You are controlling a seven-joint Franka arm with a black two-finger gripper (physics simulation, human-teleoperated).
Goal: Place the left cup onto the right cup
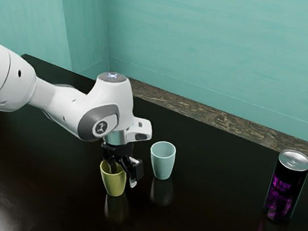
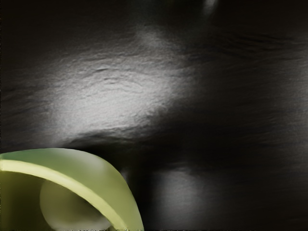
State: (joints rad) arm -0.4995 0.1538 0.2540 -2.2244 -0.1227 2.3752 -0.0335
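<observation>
Dark bench [image 1: 213, 227], fingers [image 1: 114, 160] open around rim of yellow-green cup [image 1: 112, 181], pale teal cup [image 1: 162, 160] beside, purple can [image 1: 287, 186] well apart, wrist view looks inside yellow-green cup [image 2: 72, 192].

2 cups in all: 1 yellow-green cup [image 1: 112, 181] just beside 1 pale teal cup [image 1: 162, 160]. 1 black-and-purple can [image 1: 287, 186] (well apart from the pale teal cup). 1 dark tabletop [image 1: 213, 227] beneath.

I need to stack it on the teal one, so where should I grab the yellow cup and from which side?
Pinch the yellow cup by its rim wall, coming straight down from above. It stands upright with its mouth open, and it widens toward the top, so a side grab could slip. The end effector is at that rim.
</observation>
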